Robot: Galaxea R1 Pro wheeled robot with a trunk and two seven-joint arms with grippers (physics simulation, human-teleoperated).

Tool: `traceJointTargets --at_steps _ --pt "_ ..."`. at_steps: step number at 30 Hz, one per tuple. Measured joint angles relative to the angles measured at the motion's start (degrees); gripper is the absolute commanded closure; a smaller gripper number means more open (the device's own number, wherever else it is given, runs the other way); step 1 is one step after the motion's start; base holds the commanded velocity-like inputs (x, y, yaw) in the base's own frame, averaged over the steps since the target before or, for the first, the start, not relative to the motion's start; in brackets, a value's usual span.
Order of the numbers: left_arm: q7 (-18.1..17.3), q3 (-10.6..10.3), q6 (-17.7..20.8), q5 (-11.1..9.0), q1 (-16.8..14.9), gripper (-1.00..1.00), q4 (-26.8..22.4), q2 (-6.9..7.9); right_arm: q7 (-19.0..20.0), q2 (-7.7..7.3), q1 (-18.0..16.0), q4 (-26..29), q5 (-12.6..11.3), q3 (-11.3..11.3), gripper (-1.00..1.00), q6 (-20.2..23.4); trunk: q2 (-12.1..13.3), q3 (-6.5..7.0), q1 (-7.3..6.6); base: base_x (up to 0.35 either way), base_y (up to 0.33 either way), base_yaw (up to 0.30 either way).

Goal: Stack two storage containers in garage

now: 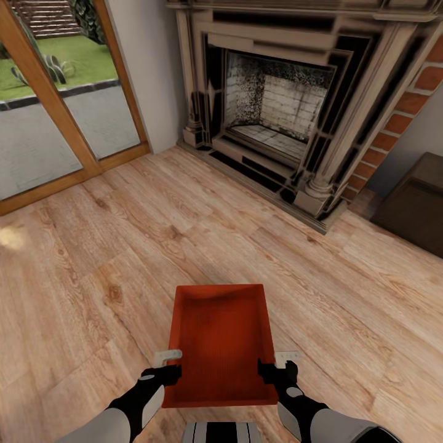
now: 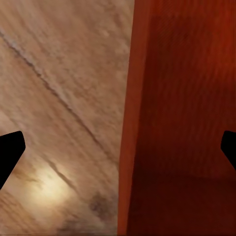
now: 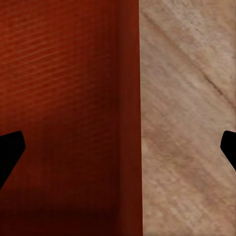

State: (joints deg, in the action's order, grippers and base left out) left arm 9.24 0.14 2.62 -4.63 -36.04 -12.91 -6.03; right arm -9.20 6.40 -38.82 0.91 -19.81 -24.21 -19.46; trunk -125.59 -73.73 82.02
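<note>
Red-orange container straddled at both side walls by wide-open tools.

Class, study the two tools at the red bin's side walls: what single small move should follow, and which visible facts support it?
Probably close both tools on the walls. The left tool and right tool flank the storage container; in each wrist view a wall runs between wide-apart fingertips, so both look open. The bin appears to sit on the wood-plank floor, not yet gripped.
</note>
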Motion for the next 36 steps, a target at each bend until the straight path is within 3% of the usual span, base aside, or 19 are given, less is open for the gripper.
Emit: traceJointTargets --at_steps 17,18,19,23,26,36 --pt "0.0 0.0 0.0 0.3 0.0 -1.00 0.5 -0.02 0.0 0.00 0.0 0.0 0.4 0.0 -1.00 0.0 0.0 0.00 0.00 0.000 0.000 0.000" --pt "0.0 0.0 0.0 0.3 0.0 -1.00 0.5 -0.02 0.0 0.00 0.0 0.0 0.4 0.0 1.00 0.0 0.0 0.00 0.00 0.000 0.000 0.000" --pt "0.0 0.0 0.0 0.3 0.0 1.00 0.5 -0.02 -0.1 0.00 0.0 0.0 0.4 0.0 1.00 0.0 0.0 0.00 0.00 0.000 0.000 0.000" --pt "0.0 0.0 0.0 -0.1 0.0 1.00 0.5 0.03 -0.6 0.09 0.0 0.0 0.1 0.3 1.00 -0.1 0.0 0.00 0.00 0.000 0.000 0.000" --pt "-0.4 -0.5 -0.1 -1.0 0.0 1.00 0.4 0.11 -0.4 0.04 0.0 0.1 1.3 -1.1 1.00 0.2 0.0 0.00 0.00 0.000 0.000 0.000" --pt "-0.3 -0.4 0.0 -0.8 0.0 1.00 0.2 -0.01 -0.4 0.02 0.0 0.1 1.4 -1.3 1.00 0.2 0.0 0.00 0.00 0.000 0.000 0.000"
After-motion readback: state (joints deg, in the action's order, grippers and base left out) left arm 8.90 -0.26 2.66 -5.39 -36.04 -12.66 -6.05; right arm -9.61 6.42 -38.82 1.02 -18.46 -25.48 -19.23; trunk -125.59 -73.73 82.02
